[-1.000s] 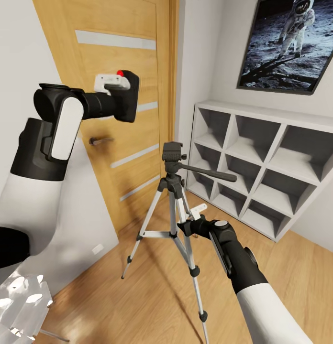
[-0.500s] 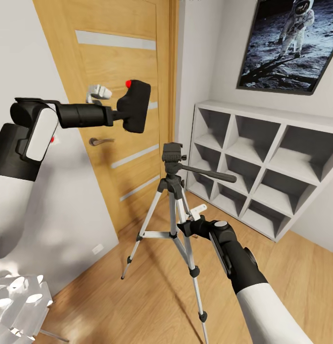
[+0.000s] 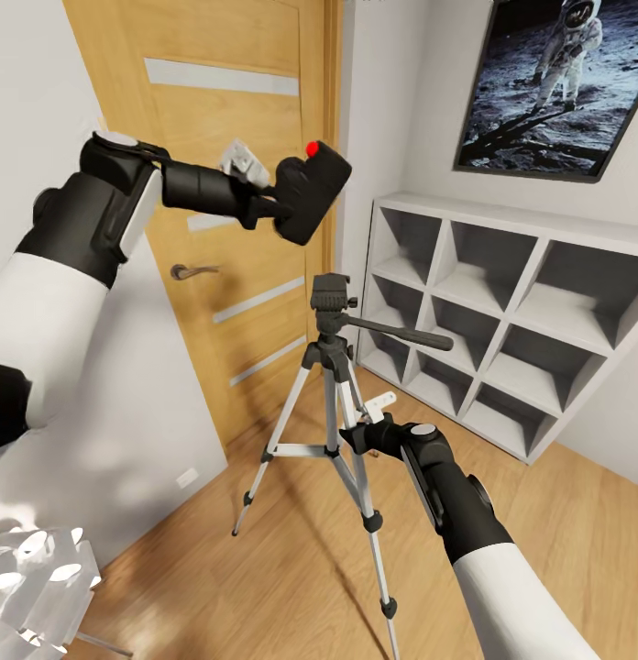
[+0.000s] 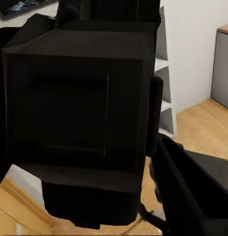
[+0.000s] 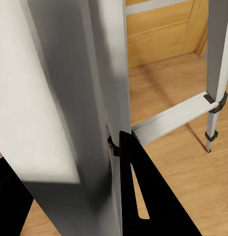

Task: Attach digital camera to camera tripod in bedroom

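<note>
While held aloft: the camera (image 3: 311, 190) is up in front of the door (image 3: 236, 183), above and a little to the left of the tripod head (image 3: 330, 293), well apart from it.
Camera look: a black boxy body, tilted, with a small red spot (image 3: 312, 148) on its upper corner; in the left wrist view the camera (image 4: 79, 118) is a dark block with a faint rectangular panel on the facing side.
Left pincer (image 3: 264, 188): clamped on the camera, the pale wrist mount showing behind the black body.
Tripod (image 3: 333, 403): standing on the wood floor (image 3: 264, 587) between the door and the shelf (image 3: 484, 321); silver telescoping legs, black joints and feet, black head, and a long black pan handle (image 3: 401, 333) pointing toward the shelf.
Right pincer (image 3: 372, 417): at the tripod's near leg, below the head, its pale wrist mount beside the leg; the right wrist view has the silver leg (image 5: 94, 98) right against a dark finger (image 5: 148, 196), but whether the fingers are closed on the leg I cannot tell.
Crossbar (image 5: 170, 119): a silver brace running to another leg (image 5: 217, 73).
Room: pale grey walls, a white cube shelf, an astronaut picture (image 3: 548, 82) above it.
Writing: no readable brand or label on camera or tripod.
</note>
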{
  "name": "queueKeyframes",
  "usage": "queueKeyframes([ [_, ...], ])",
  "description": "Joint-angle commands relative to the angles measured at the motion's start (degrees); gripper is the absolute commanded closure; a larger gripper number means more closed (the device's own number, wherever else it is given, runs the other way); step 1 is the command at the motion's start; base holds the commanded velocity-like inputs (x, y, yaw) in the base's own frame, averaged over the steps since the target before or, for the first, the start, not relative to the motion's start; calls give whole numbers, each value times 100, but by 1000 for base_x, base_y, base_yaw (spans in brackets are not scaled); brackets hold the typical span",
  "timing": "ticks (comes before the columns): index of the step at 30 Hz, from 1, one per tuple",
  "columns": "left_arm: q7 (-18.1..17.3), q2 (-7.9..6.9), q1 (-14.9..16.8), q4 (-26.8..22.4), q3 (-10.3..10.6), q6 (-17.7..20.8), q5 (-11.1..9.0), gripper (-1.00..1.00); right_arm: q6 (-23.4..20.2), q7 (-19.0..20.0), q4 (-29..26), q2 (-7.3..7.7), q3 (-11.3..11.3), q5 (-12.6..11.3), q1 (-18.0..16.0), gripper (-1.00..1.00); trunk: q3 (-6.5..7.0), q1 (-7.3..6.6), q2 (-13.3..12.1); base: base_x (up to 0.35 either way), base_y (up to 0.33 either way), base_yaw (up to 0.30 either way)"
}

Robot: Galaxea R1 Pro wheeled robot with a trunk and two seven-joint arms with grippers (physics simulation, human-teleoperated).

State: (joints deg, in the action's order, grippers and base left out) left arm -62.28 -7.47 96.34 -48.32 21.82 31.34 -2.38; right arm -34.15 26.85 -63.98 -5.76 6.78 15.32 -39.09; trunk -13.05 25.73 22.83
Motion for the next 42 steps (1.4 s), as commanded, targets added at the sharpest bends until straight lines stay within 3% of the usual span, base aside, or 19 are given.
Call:
queueKeyframes([
  [1,-87,92,126,145,20,-5,183,100,-21,49,61,-4,-1,83,-3,100,-13,5,9,0,0,0],
  [2,-151,186,234,282,22,-35,361,100,-21,49,61,-4,-1,82,-3,100,-13,5,9,0,0,0],
  [3,-260,359,430,531,26,-80,688,100,-21,47,61,-4,-1,80,-3,100,-13,5,9,0,0,0],
  [5,-359,514,582,711,29,-112,969,100,-20,46,61,-4,-1,79,-3,100,-13,5,9,0,0,0],
  [7,-611,696,752,884,31,-201,1385,100,-19,38,61,-4,-1,77,-3,100,-13,5,9,0,0,0],
  [9,-787,736,796,894,35,-271,1532,100,-20,35,61,-4,-1,77,-3,100,-13,5,9,0,0,0],
  [10,-1077,742,836,844,38,-370,1721,100,-21,33,61,-4,-1,78,-3,100,-13,5,9,0,0,0],
  [13,-1485,683,864,677,35,-452,2059,100,-21,32,61,-4,1,91,-3,100,-13,5,9,0,0,0],
  [16,-1743,649,872,545,34,-478,2274,100,-21,31,61,-4,2,98,-3,100,-13,5,9,0,0,0],
  [20,-2154,629,877,445,30,-474,2519,100,-16,25,61,-4,3,96,-3,100,-13,5,9,0,0,0],
  [27,-2332,612,878,407,29,-452,2892,100,-13,17,62,-4,0,75,-3,100,-13,5,9,0,0,0],
  [28,-2351,615,878,397,-3,-428,3059,100,-7,14,67,-4,-4,63,-3,100,-13,5,9,0,0,0],
  [35,-2240,631,878,414,-178,-359,2946,100,-4,7,67,5,-7,70,-3,100,-13,5,9,0,0,0],
  [42,-2234,616,878,447,-178,179,2946,100,-4,5,69,5,-10,69,-1,100,-13,5,9,0,0,0],
])
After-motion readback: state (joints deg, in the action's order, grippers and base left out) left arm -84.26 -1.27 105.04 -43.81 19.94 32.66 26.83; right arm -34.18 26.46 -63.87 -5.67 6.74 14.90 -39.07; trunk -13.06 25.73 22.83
